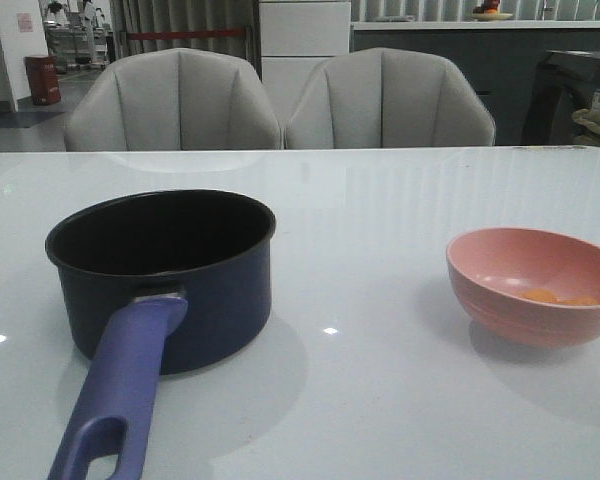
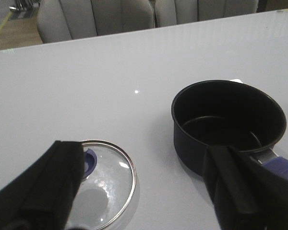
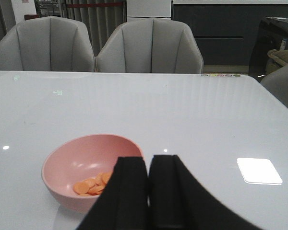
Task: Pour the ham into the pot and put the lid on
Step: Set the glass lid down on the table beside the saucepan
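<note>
Ham (image 3: 92,184) lies as a few orange slices in the bottom of the pink bowl (image 3: 69,165), which sits on the white bench (image 3: 182,120) just beyond and to one side of the right claw (image 3: 149,191); that claw's two dark fingers are pressed together with nothing between them. Beyond the left claw (image 2: 144,191), whose fingers are spread wide and hold nothing, the lid (image 2: 110,177) lies flat on the bench behind one finger, while the pot (image 2: 228,124) stands upright and empty behind the other finger, lid and pot apart.
</note>
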